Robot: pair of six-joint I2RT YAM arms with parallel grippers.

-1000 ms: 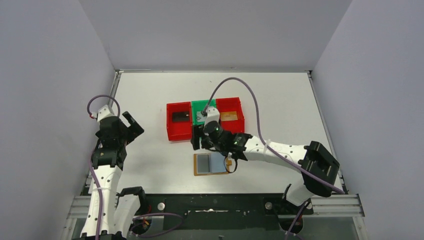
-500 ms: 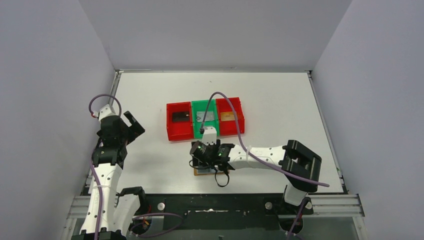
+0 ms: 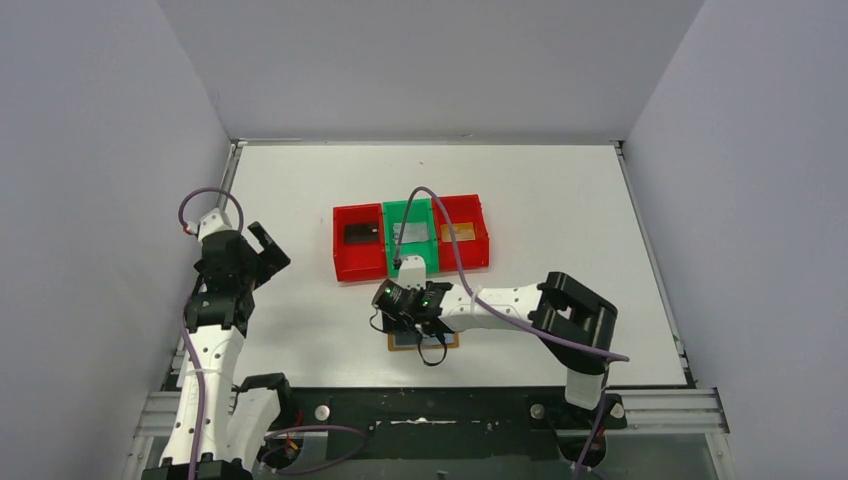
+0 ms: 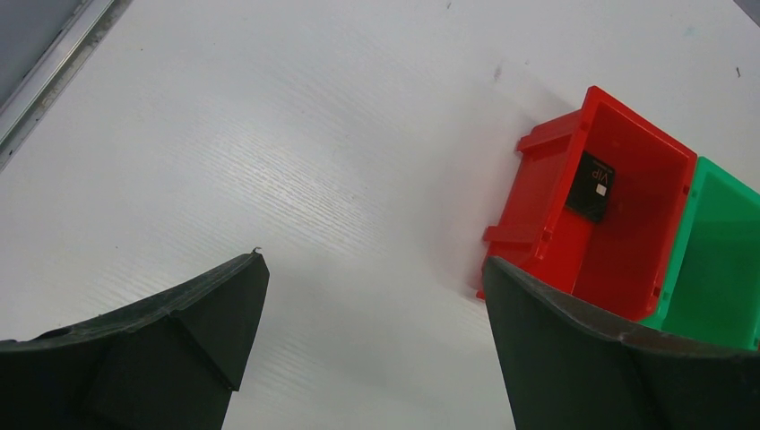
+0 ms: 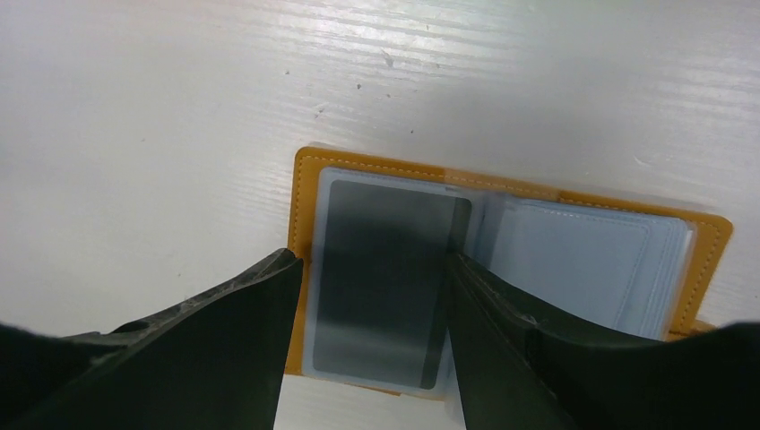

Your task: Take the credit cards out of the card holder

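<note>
Bright even light; card holder [image 5: 574,260] sleeves seem slightly blurred

Red bins [image 3: 358,272] two; green bin [image 3: 387,235] one; card holder [image 5: 305,179] one; black card [image 4: 593,185] one; orange-brown card [image 3: 459,232] one; grey card [image 5: 385,278] one.

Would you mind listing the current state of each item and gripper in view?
card holder: open flat, one dark card inside
dark card: in the holder's sleeve
black card: in left red bin
silver-grey card: in green bin
orange-brown card: in right red bin
left gripper: jaws open, empty
right gripper: jaws open, straddling the dark card
</note>
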